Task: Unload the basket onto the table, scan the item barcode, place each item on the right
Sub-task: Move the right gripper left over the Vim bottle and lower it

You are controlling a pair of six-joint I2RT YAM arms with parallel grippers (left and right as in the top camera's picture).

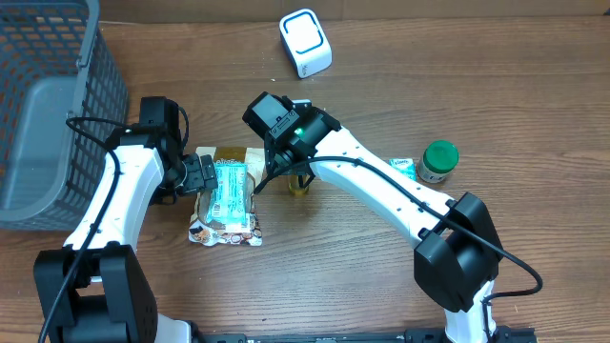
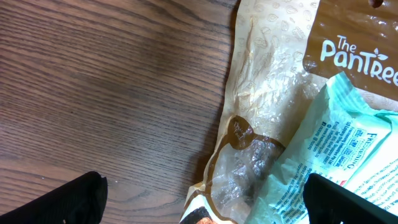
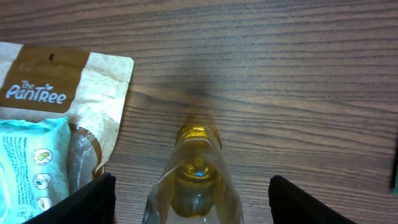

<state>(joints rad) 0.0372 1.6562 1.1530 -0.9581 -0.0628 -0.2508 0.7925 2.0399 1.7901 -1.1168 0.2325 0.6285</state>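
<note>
The right gripper (image 3: 194, 202), jaws apart astride the bottle (image 3: 196, 177) beside the pouch (image 3: 93, 81), should close squarely, probably leaving the label, unseen here, uncovered.

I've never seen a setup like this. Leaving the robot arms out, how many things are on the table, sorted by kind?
Baskets: 1, the grey basket.
Scanners: 1, the white scanner.
Soft packs: 3, the PanTree pouch, the wipes pack lying on it, the small teal packet.
Bottles and jars: 2, the small yellow bottle, the green-lidded jar.
Total: 7.
</note>
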